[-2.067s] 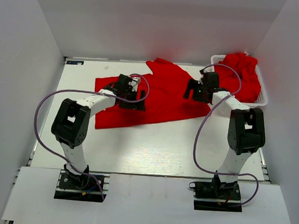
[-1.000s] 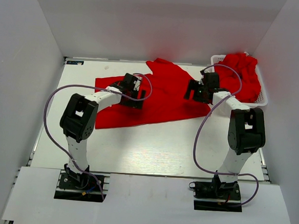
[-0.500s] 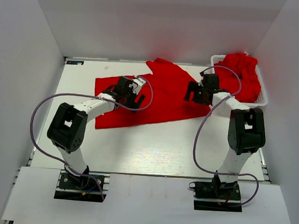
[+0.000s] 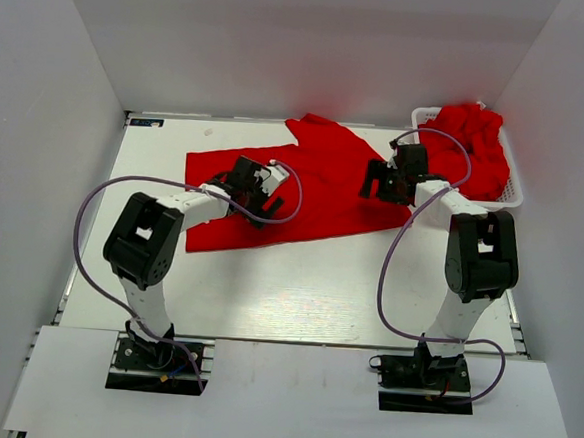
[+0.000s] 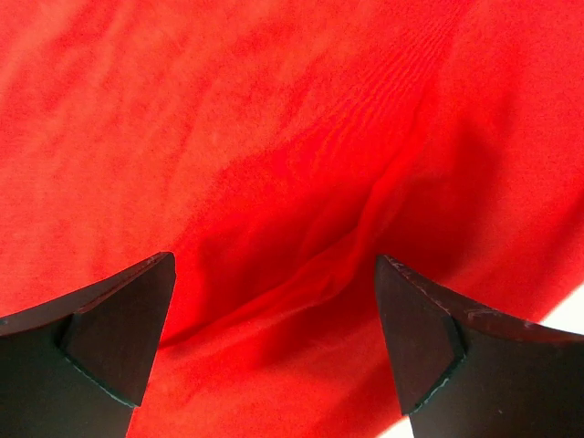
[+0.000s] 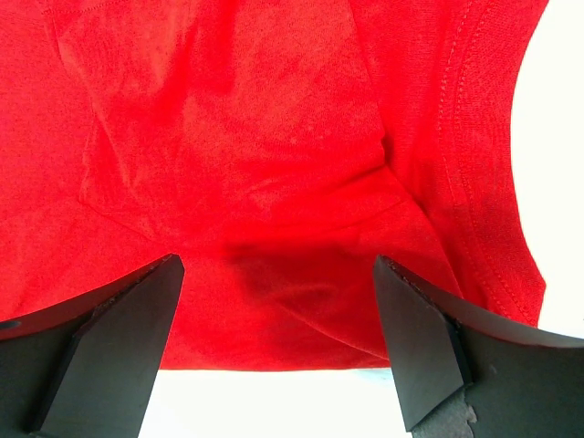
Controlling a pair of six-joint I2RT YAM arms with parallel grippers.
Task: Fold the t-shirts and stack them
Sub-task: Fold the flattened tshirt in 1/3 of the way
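A red t-shirt (image 4: pixel 314 186) lies spread and rumpled across the back half of the table. My left gripper (image 4: pixel 270 209) is open low over its left part; the left wrist view shows wrinkled red cloth (image 5: pixel 301 182) between the spread fingers. My right gripper (image 4: pixel 377 179) is open over the shirt's right edge; the right wrist view shows the red cloth (image 6: pixel 255 164) with a hemmed edge and white table beyond. More red t-shirts (image 4: pixel 470 146) are heaped in the basket.
A white slatted basket (image 4: pixel 515 194) stands at the back right corner, against the right wall. White walls close in the table (image 4: pixel 297 290) on the left, back and right. Purple cables loop from both arms.
My left gripper has shifted slightly over the shirt's left part, turning and coming down a little. My right gripper has barely moved. The shirt lies the same.
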